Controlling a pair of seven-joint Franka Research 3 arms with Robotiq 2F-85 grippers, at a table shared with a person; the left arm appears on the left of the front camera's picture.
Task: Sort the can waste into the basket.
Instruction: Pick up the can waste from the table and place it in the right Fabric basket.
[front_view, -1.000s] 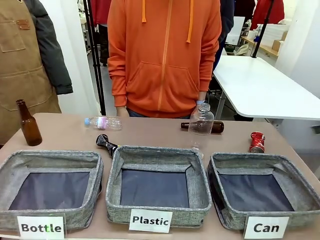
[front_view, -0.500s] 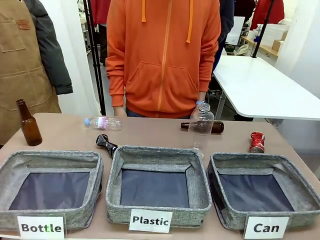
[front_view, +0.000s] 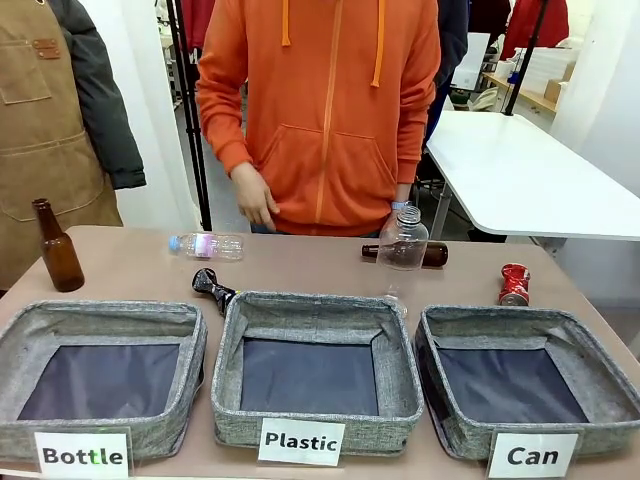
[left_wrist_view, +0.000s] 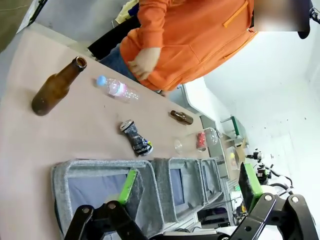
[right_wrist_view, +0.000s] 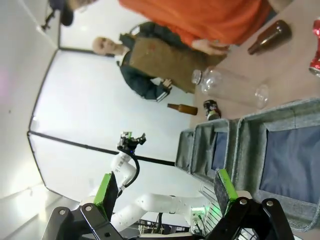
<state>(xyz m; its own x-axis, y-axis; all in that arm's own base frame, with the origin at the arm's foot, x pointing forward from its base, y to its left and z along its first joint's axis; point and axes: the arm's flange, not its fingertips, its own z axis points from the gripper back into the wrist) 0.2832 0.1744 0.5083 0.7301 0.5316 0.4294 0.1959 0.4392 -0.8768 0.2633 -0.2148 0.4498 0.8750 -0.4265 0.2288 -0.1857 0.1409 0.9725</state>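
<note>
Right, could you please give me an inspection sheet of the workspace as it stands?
Surface: brown table, no spills seen.
Job's things: red can lying beyond the Can basket; black can lying by the Plastic bin; the Can basket holds nothing.
Clutter: upright brown bottle, lying brown bottle, lying clear bottle, upright clear bottle, Bottle bin.
Grippers: left gripper open, holding nothing; right gripper open, holding nothing.
Cables: nothing seen.
Surroundings: person in orange hoodie at the far side; white table beyond.
</note>
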